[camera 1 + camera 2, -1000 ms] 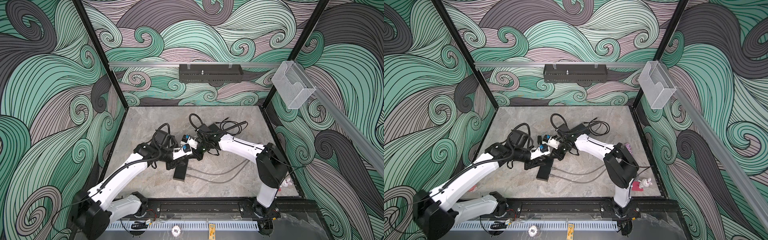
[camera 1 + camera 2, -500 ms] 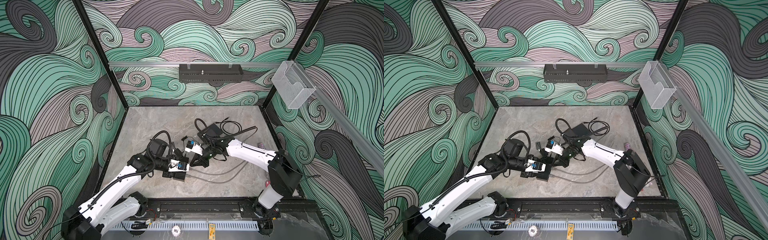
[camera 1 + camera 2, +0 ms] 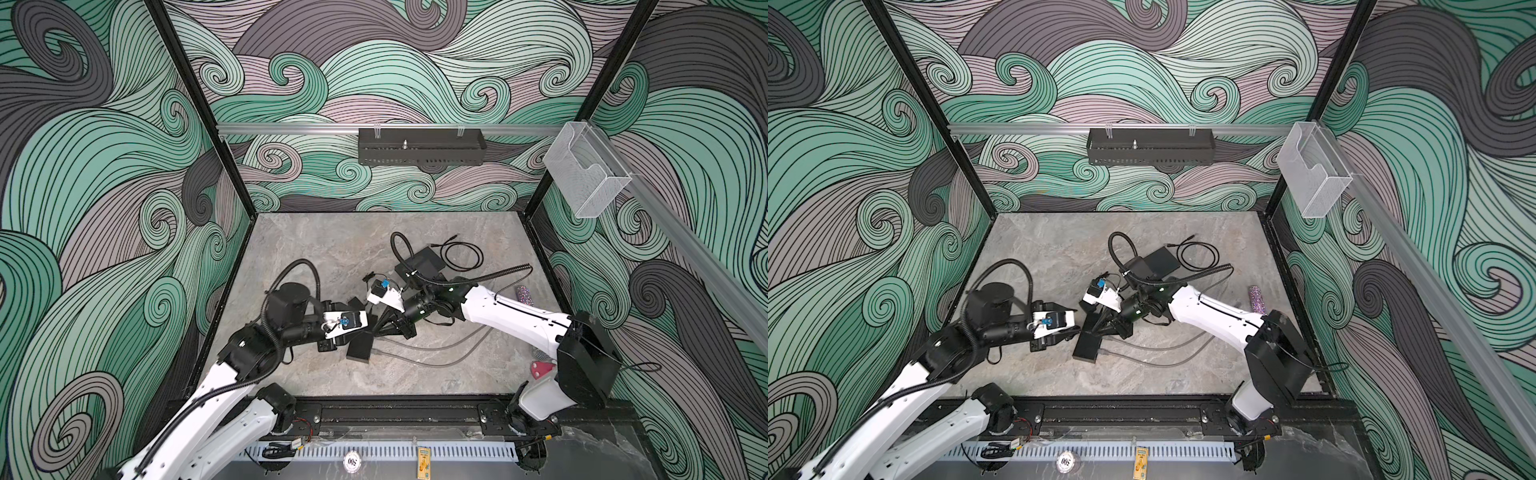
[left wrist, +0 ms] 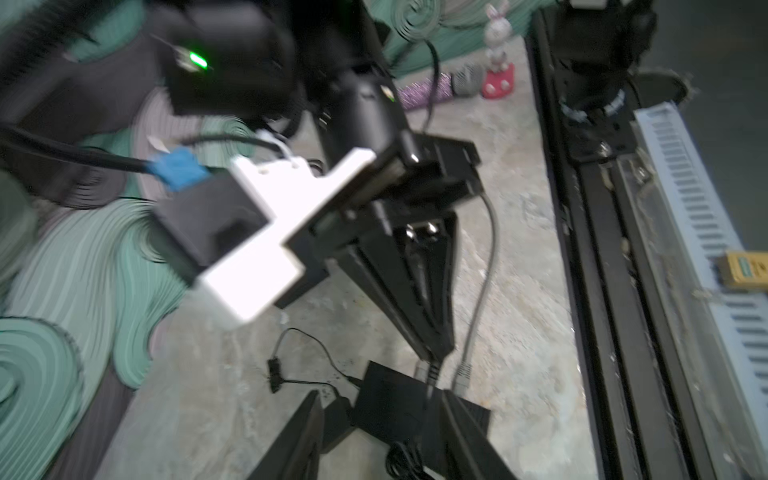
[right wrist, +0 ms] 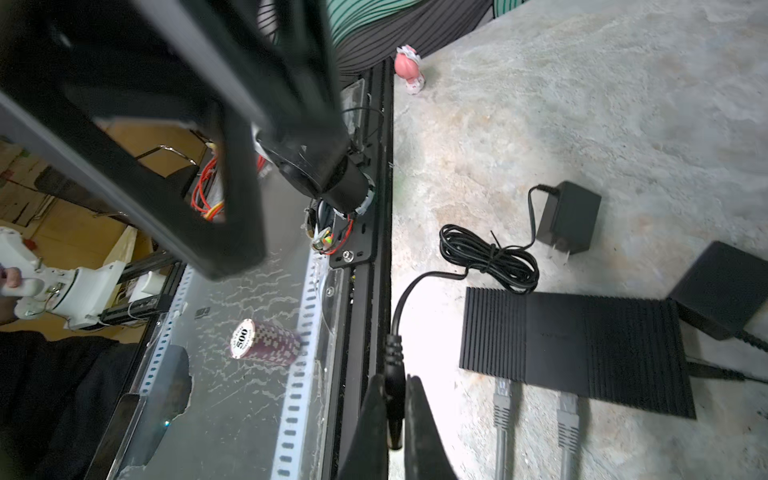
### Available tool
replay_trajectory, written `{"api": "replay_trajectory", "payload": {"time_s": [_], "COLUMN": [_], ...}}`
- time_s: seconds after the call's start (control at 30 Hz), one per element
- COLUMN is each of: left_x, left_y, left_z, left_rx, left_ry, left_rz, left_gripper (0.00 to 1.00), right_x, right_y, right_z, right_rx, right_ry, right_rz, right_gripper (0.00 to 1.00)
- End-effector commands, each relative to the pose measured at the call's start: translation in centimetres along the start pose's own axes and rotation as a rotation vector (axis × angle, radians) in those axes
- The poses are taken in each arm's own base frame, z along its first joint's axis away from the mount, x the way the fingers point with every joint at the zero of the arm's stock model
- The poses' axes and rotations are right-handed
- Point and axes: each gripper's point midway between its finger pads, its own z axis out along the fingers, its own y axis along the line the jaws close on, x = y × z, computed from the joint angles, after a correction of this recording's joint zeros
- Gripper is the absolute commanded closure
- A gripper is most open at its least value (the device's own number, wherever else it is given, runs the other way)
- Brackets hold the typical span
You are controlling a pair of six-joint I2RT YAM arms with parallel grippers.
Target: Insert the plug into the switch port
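The switch [image 3: 359, 348] [image 3: 1088, 347] [image 5: 573, 345] is a ribbed black oblong box lying flat near the floor's front centre, with two grey cables [image 5: 503, 399] plugged into one long side. My right gripper [image 5: 395, 380] [image 3: 376, 330] is shut on the black plug [image 5: 394, 349], held lengthwise between its fingers beside that cabled side; the port is not visible. My left gripper [image 4: 381, 392] is open, its fingers [image 4: 299, 440] set apart over the switch [image 4: 390, 403]. In the blurred left wrist view the right gripper's tips [image 4: 432, 357] reach the switch's edge.
The plug's lead runs to a tied coil [image 5: 490, 257] and a power adapter [image 5: 569, 216]. A small black box [image 5: 719, 286] lies by the switch. A square dark-grey box [image 3: 419, 264] and a cable loop [image 3: 461, 253] lie behind. A purple cylinder [image 3: 524, 294] lies at right, and a chip stack [image 5: 264, 345] beyond the front rail.
Both grippers have moved up. The left gripper has opened wider. The right one stays shut on the plug. The switch has not moved.
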Motion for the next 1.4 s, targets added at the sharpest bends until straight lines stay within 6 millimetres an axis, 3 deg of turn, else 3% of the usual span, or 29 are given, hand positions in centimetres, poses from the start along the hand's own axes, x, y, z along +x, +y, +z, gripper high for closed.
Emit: {"api": "replay_trajectory", "payload": {"time_s": [0.0, 0.1, 0.37, 0.7, 1.0, 1.37], "left_x": [-1.9, -2.2, -1.1, -0.5, 1.6, 1.4], "left_y": [0.4, -2.0, -6.3, -7.5, -7.0, -7.6], "left_z": [-3.3, -4.3, -2.7, -1.0, 2.0, 3.7], "left_rx": [-0.108, -0.04, 0.207, 0.33, 0.334, 0.406], "left_ry": [-0.086, -0.152, -0.159, -0.122, -0.016, 0.005], "left_rz": [-0.143, -0.164, -0.193, -0.333, -0.396, -0.385], "left_gripper": [0.49, 0.49, 0.6, 0.53, 0.62, 0.62], "right_x": [-2.1, -1.2, 2.4, 4.0, 2.9, 2.5], "right_y": [2.3, 3.7, 6.3, 4.0, 4.9, 5.2], "right_z": [0.3, 1.0, 1.3, 0.5, -0.8, -1.2], "right_rx": [-0.069, -0.091, -0.076, 0.16, 0.204, 0.218], "right_ry": [-0.036, -0.009, 0.043, 0.064, 0.015, 0.006], "right_rz": [-0.035, -0.047, -0.076, -0.051, -0.108, -0.12], "right_gripper": [1.0, 1.0, 1.0, 1.0, 1.0, 1.0]}}
